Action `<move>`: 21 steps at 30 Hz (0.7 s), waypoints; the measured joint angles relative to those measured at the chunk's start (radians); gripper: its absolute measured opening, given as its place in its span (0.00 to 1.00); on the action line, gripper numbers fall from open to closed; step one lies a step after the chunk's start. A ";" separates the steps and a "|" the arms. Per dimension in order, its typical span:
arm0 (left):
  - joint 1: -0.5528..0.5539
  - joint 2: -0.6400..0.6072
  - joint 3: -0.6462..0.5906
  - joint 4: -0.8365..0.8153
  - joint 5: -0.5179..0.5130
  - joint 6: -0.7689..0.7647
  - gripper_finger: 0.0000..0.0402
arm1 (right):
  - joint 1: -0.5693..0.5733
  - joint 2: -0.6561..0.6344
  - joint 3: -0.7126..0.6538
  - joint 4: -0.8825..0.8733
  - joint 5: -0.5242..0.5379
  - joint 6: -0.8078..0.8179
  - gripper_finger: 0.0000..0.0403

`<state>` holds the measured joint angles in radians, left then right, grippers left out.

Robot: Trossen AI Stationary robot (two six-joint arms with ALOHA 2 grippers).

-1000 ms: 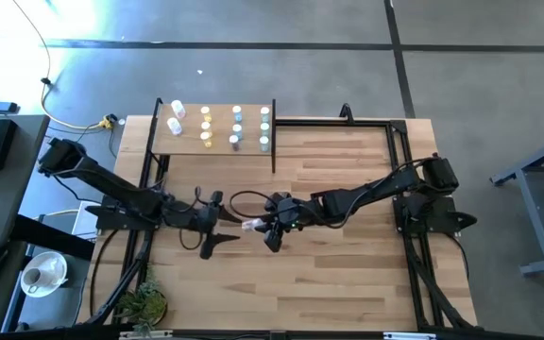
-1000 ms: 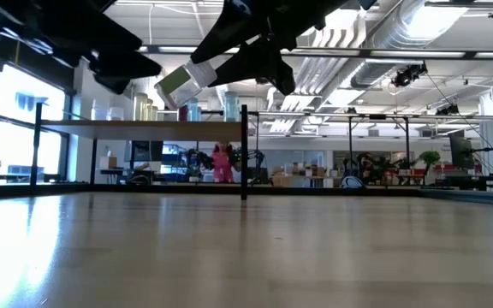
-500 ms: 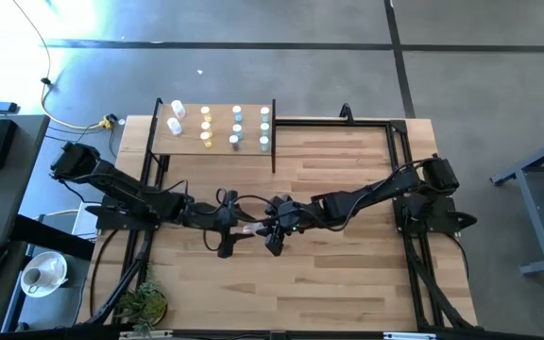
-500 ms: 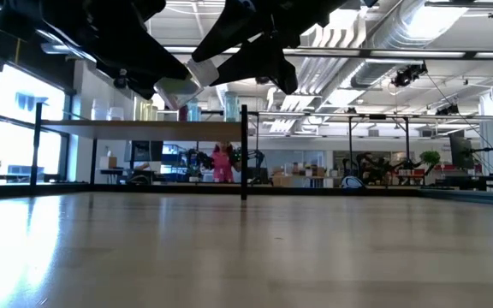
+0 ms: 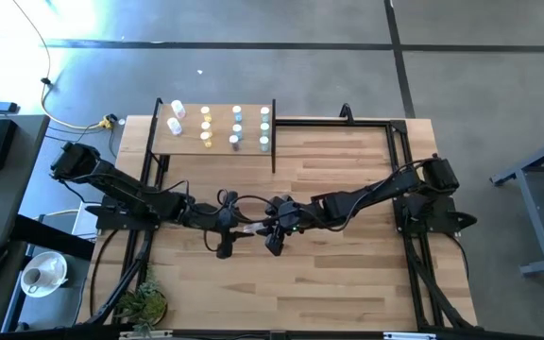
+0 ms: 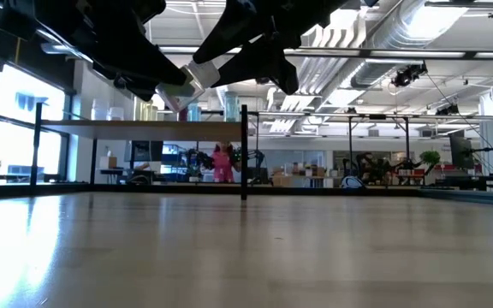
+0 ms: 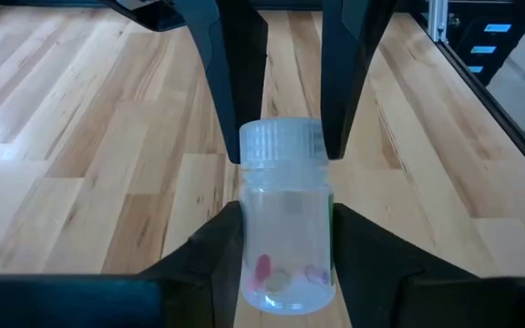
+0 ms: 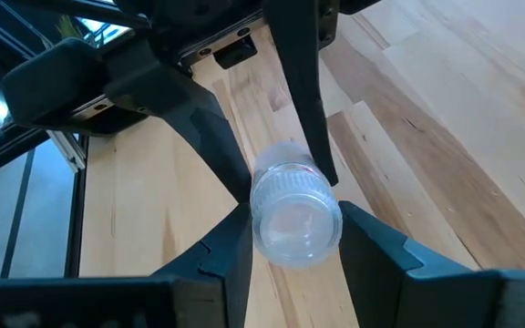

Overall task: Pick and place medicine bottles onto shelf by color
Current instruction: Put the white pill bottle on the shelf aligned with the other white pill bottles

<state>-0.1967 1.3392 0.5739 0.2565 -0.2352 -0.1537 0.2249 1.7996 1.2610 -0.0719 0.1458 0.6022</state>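
- High view: both arms meet over the middle of the wooden table (image 5: 348,283); the left gripper (image 5: 237,229) and right gripper (image 5: 264,228) face each other with one clear bottle (image 5: 250,229) lying between them, lifted clear of the surface.
- Left wrist view: the bottle (image 7: 286,219) sits with its body between the left gripper's (image 7: 285,237) two fingers, both sides touching; the ribbed cap end is pinched between the right arm's fingers (image 7: 235,73). Small coloured pieces show inside the bottle.
- Right wrist view: the right gripper (image 8: 292,228) is clamped on the cap end of the bottle (image 8: 295,214); the left arm's fingers (image 8: 208,128) flank the far end.
- Low view: the bottle (image 6: 187,85) hangs tilted, held aloft, in front of the shelf (image 6: 144,125).
- Shelf (image 5: 189,144), high view: stands at the table's far left; the other medicine bottles (image 5: 235,129) stand on it in rows by tint, well apart from the grippers.
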 joint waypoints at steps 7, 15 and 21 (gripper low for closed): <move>-0.001 0.000 0.000 0.000 0.000 -0.001 0.33 | -0.001 0.000 0.000 0.001 -0.026 0.003 0.31; -0.001 0.000 0.000 -0.003 -0.004 0.001 0.33 | -0.002 0.000 0.000 0.004 0.003 -0.015 0.41; -0.001 0.000 0.001 -0.001 -0.033 0.001 0.33 | -0.008 -0.024 -0.001 -0.002 -0.018 -0.035 0.48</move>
<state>-0.1974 1.3388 0.5747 0.2554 -0.2681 -0.1528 0.2170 1.7756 1.2602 -0.0740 0.1275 0.5674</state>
